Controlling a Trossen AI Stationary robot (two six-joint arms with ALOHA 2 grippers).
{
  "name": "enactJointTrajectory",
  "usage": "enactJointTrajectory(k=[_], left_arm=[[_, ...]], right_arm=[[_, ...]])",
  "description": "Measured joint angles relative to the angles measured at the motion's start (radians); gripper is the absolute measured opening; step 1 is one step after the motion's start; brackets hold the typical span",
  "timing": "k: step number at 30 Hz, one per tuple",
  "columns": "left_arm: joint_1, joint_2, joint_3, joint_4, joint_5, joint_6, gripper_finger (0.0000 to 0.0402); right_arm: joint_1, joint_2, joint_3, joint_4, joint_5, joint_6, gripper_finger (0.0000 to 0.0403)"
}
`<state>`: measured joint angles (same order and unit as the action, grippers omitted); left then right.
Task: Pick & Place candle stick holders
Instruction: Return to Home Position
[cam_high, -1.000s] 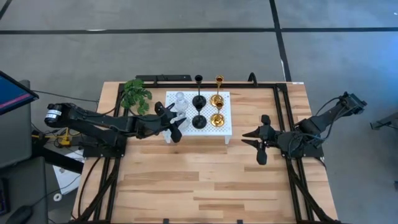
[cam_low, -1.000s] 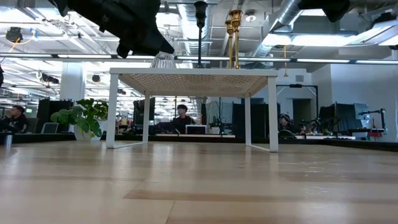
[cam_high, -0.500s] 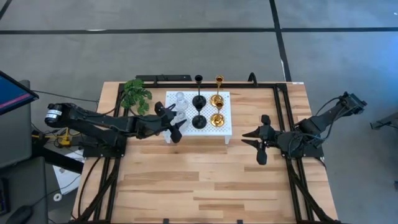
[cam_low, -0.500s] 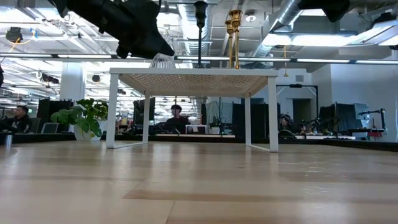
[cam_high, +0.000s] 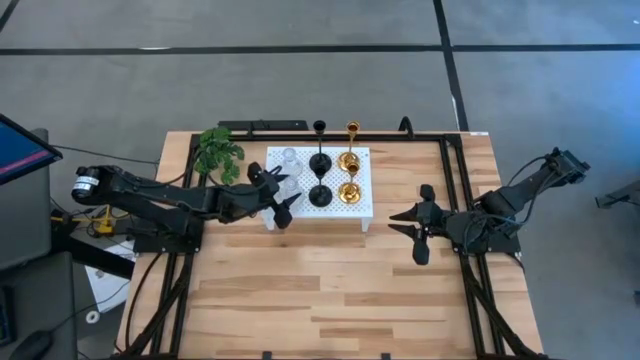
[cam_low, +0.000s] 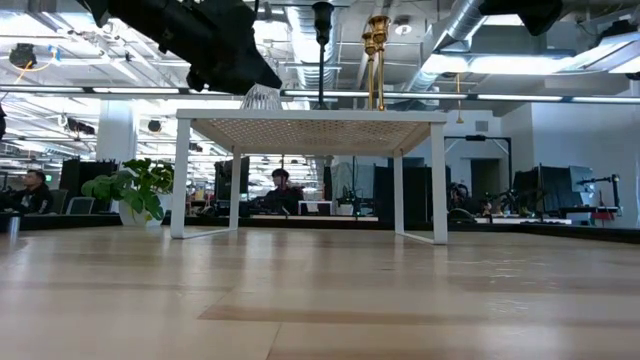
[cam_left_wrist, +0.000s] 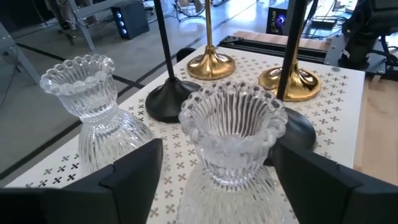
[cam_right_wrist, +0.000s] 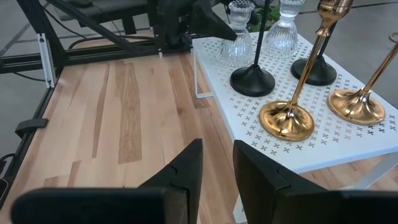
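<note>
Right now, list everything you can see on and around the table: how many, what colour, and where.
Glass candle holders: 2, clear, left column of the platform.
Black candle holders: 2, black, middle column of the platform.
Gold candle holders: 2, shiny gold, right column of the platform.
Platform: 1, white, perforated, on legs at the table's far middle.
Plant: 1, green, on the table left of the platform.
Table: 1, light wood.
People: at least two, seated in the room beyond.
Left gripper: open, one finger on each side of the nearer glass holder.
Right gripper: fingers slightly apart, empty, right of the platform.
</note>
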<state>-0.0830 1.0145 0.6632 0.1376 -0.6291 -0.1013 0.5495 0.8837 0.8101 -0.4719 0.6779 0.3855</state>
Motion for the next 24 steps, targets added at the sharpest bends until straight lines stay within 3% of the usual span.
enactJointTrajectory(k=[24], left_arm=[[-0.016, -0.035, 0.0, -0.01, -0.003, 0.045, 0.0385]], right_arm=[[0.0, 0.0, 0.0, -0.009, -0.001, 0.009, 0.0082]])
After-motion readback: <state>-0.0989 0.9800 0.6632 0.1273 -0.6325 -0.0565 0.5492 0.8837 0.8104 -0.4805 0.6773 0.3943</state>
